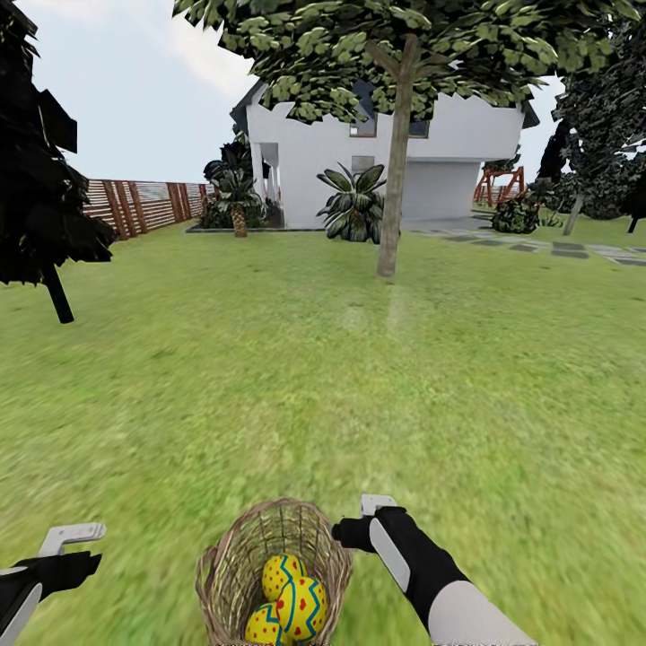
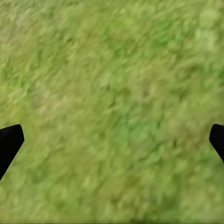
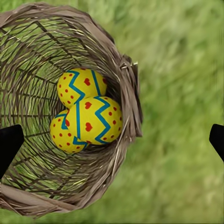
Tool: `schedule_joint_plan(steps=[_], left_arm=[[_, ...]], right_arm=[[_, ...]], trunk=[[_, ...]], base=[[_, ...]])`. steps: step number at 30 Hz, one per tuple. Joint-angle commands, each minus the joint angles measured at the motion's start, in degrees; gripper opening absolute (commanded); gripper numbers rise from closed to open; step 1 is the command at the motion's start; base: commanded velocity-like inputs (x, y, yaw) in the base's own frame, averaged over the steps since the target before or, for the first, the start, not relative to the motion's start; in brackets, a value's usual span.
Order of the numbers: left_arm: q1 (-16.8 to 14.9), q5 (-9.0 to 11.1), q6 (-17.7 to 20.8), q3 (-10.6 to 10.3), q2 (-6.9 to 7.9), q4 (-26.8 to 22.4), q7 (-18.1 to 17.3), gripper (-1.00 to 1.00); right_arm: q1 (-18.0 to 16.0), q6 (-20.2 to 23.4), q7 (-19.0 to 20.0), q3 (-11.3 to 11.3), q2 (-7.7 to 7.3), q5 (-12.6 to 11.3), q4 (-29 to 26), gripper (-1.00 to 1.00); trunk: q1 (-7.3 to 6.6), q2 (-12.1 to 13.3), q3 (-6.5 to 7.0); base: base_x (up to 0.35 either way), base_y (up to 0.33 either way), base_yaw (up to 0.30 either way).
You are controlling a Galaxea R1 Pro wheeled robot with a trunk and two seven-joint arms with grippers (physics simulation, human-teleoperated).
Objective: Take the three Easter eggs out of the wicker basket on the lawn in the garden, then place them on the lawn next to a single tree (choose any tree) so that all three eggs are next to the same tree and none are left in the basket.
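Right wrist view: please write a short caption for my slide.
Three Easter eggs lie together inside the wicker basket on the lawn, seen between open fingertips.

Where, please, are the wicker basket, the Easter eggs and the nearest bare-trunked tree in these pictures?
wicker basket (image 1: 235, 565): head view, on its woven left wall.
Easter eggs (image 3: 95, 119): right wrist view, on the topmost egg's middle.
tree (image 1: 393, 193): head view, on its bare trunk, halfway up.

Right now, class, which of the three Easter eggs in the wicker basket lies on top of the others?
The egg with red hearts and one blue zigzag and one straight blue line; it overlaps both the upper egg and the lower egg.
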Motion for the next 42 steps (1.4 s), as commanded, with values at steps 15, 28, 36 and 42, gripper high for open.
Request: schedule_joint_plan(steps=[15,28,36,42], left_arm=[[0.0,0.6,0.3,0.0,0.0,-0.1,0.2,1.0],[0.0,0.5,0.3,0.0,0.0,-0.1,0.1,1.0],[0.0,0.5,0.3,0.0,0.01,-0.2,0.1,1.0],[0.0,0.5,0.3,0.0,-0.04,-0.2,0.1,1.0]], right_arm=[[-2.8,0.3,-2.9,0.2,0.0,-3.4,0.1,1.0],[-3.0,0.3,-4.6,0.3,0.0,-5.2,0.1,1.0],[-3.1,0.3,-4.7,0.4,0.0,-5.2,0.1,1.0],[-3.3,0.3,-4.7,0.5,0.0,-5.2,0.1,1.0]], trunk=[[3.3,-6.1,-2.76],[6.15,-11.3,-5.09],[7.91,-14.5,-6.53],[9.23,-16.9,-7.6]], base=[[0.0,0.0,0.0],[0.0,0.0,0.0],[0.0,0.0,0.0],[0.0,0.0,0.0]])
